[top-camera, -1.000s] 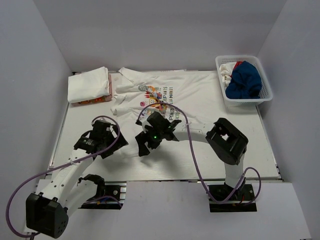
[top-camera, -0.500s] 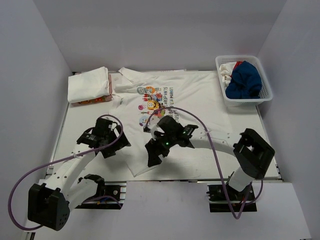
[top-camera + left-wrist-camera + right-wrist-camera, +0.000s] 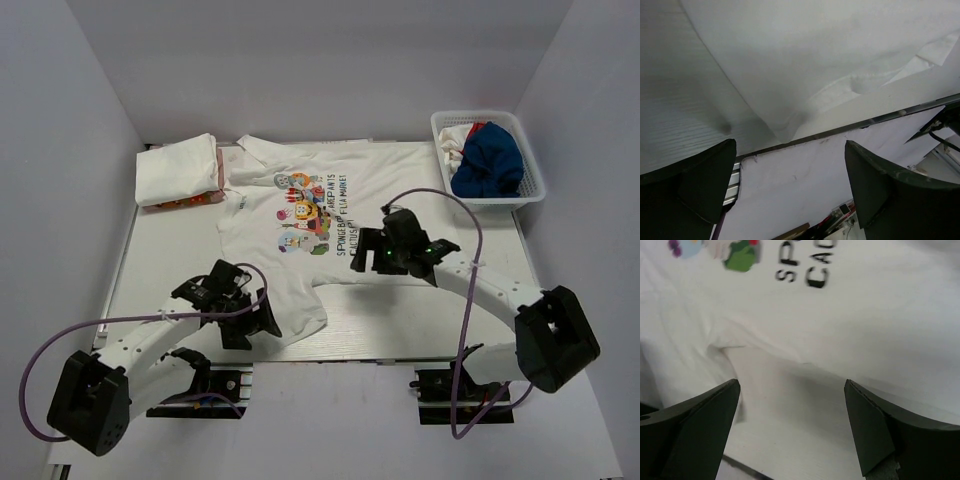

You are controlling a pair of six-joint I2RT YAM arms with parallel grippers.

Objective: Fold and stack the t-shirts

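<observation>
Down low at the near-left edge of the bench: left hand, arm stretched forward and rightward from its base, forearm nearly flat along the surface. Fingers spread wide in the left wrist view, nothing between them, hovering over the rim with a crumpled corner of the white t-shirt just ahead. From above, cannot tell whether touching the cloth or only beside it.

Further right, right hand reaching leftward to mid-bench, arm bent in a long arc from its base at the near right. Fingers likewise spread, gripping nothing, poised over the shirt's near hem close to the print.

Printed on the chest: cartoon figures in several colours, black capitals beside them. Readable from above: "SPONGEB", "CACTUS", "MARKET", the other letters too small to make out. Only "SP" and "CA" in the right wrist view, cut off by the top of the frame.

Shirt lying flat and face up on the far half of the bench, long span running left to right, lettering turned sideways to the overhead camera. 1 flap trailing toward the near edge, ending beside the left hand. Collar end: hard to tell.

At the far left, 1 folded white shirt on something orange. At the far right, 1 white basket holding blue, white and red garments.
</observation>
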